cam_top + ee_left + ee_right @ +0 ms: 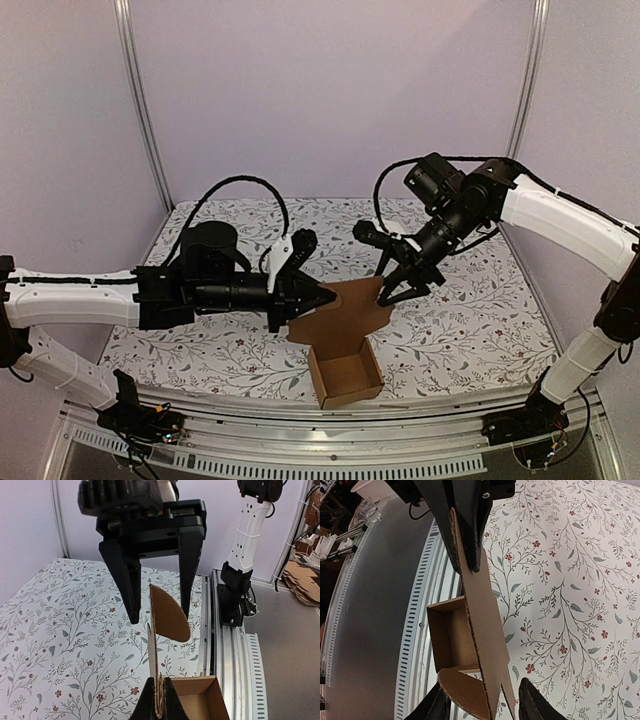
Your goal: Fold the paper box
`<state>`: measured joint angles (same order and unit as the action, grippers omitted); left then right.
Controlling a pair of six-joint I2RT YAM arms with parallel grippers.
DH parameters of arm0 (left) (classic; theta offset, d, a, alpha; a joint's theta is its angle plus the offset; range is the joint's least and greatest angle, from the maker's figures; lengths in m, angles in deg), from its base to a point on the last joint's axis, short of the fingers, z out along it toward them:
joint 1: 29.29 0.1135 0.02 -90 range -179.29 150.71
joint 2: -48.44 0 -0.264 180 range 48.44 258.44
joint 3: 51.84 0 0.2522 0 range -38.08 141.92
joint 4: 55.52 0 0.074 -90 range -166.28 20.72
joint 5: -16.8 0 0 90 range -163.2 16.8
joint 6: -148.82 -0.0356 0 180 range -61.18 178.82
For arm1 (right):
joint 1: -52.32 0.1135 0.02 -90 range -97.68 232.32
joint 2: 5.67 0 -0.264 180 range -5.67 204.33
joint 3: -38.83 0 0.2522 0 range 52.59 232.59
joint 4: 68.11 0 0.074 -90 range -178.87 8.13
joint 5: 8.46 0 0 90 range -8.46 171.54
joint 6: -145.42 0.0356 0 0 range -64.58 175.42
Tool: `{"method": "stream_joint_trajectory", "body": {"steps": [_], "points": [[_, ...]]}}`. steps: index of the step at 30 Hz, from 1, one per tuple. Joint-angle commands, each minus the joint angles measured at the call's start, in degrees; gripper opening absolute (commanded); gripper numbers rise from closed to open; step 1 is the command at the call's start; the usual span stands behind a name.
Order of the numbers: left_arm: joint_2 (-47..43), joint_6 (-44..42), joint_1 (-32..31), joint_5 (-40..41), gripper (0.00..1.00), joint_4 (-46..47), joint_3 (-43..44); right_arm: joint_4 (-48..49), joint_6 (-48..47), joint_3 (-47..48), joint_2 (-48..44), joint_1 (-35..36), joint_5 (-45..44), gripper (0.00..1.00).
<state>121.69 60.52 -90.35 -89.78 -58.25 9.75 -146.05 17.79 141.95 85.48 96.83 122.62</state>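
Brown paper box [345,375] at the tabletop's [480,300] near edge, lid panel [340,312] raised, spanning between both tools. The left tool [333,297] pinches the panel's left edge; the right tool [405,292], spread wide, straddles its right-hand flap [170,612].

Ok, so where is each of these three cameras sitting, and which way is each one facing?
Top external: above and behind the arm bases, looking down at the table; shows both arms, left gripper, right gripper and paper box.
Left wrist: looks along its own shut fingers toward the open right gripper.
Right wrist: looks past its own open fingers toward the left gripper, clamped on the flap.
Shared: both wrist views show the upright flap and the box's open tray.
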Motion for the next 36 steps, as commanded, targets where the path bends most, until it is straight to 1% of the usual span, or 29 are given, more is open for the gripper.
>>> {"method": "stream_joint_trajectory", "body": {"steps": [1, 3, 5, 6, 10, 12, 15, 18, 23, 26, 29, 31, 35, 36], "points": [[0.8, -0.7, -0.1, -2.6, 0.0, 1.5, -0.3, 1.0, 0.7, 1.7, 2.5, 1.5, 3.0, 0.46], [0.7, -0.7, 0.1, -2.9, 0.0, 2.3, -0.6, 1.1, 0.7, 1.7, 2.9, 2.1, 3.0, 0.42], [0.7, -0.5, 0.4, -3.3, 0.0, 3.1, -0.8, 1.4, 0.8, 1.7, 3.3, 2.8, 2.9, 0.34], [0.6, -0.3, 0.8, -3.6, 0.0, 3.6, -1.1, 1.6, 1.3, 1.7, 3.5, 3.0, 2.6, 0.3], [0.3, 1.2, 2.2, -5.0, 0.0, 5.4, -1.8, 1.7, 1.7, 1.8, 3.9, 3.4, 2.5, 0.05], [0.2, 2.0, 3.0, -5.5, 0.0, 5.6, -2.2, 1.7, 1.8, 1.7, 3.6, 3.4, 2.6, 0.0], [0.2, 3.3, 4.2, -5.6, 0.0, 5.8, -2.7, 2.1, 2.1, 1.5, 2.6, 3.4, 2.1, 0.0], [0.6, 3.7, 4.8, -5.4, 0.05, 6.0, -3.3, 2.1, 2.5, 1.1, 1.7, 3.4, 0.7, 0.0], [2.3, 3.7, 5.1, -5.4, 0.06, 5.9, -3.5, 1.7, 2.5, 0.7, 1.1, 3.5, 0.9, 0.0], [3.8, 4.0, 5.1, -5.8, 0.13, 6.4, -3.6, 1.7, 2.6, 0.5, 1.0, 3.5, 0.6, 0.0], [4.7, 4.5, 5.2, -6.0, 0.15, 6.7, -3.7, 1.4, 2.5, 0.3, 0.7, 3.5, 0.4, 0.0], [5.1, 4.3, 5.3, -6.5, 0.12, 7.0, -4.0, 1.1, 2.3, 0.2, 0.3, 3.5, 0.6, 0.0], [5.8, 4.3, 5.6, -8.4, 0.0, 8.3, -4.5, 0.0, 1.7, 0.3, -0.4, 3.5, 2.0, 0.0], [5.8, 4.6, 5.6, -8.8, 0.0, 8.8, -4.6, -0.3, 1.6, 0.4, -0.4, 3.4, 2.1, 0.0]]}}
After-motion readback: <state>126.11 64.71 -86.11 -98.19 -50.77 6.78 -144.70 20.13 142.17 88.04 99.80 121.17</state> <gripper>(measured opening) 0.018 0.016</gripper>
